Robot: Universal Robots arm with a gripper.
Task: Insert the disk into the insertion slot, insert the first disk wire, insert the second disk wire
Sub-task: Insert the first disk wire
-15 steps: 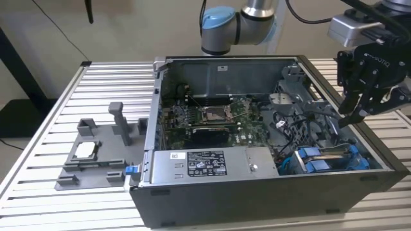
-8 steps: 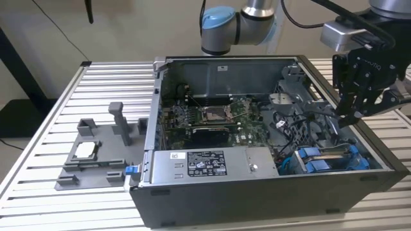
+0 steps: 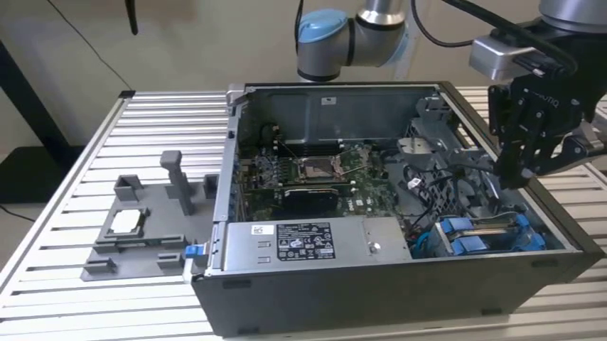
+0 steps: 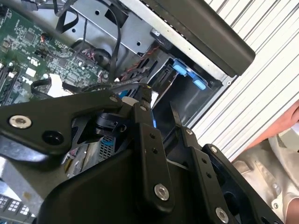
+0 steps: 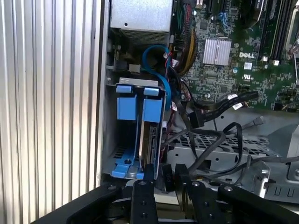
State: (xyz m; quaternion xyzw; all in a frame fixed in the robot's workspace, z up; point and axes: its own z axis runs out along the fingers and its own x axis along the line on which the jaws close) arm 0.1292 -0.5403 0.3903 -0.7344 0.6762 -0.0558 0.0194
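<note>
- At the left of the exterior view, a light grey fixture (image 3: 142,241) stands on the slatted table (image 3: 57,213), well apart from the work.
- In the middle sits the open computer case (image 3: 379,298), with its circuit board (image 3: 313,174) bare.
- At the lower right, inside the case, is the slot (image 3: 471,238), marked by blue rails.
- At the upper right the claw (image 3: 514,177) hangs point-down just above the slot. It is partly open and holds nothing.
- The first wrist view looks into the slot (image 5: 128,107). A grey slab between the rails looks like the disk (image 5: 150,140), so the first step seems done.
- I judge the first wire to be the step in hand. It calls for a plug lined up squarely with the disk among crowded cables.
- That view also separates the black wires (image 5: 210,140) from a blue wire (image 5: 156,65) beside the slot, where the exterior view gives a dark tangle.
- The second wrist view shows the slot's blue tabs (image 4: 187,74) past the claw (image 4: 159,100).
- The exterior view gives the claw's height over the case.
</note>
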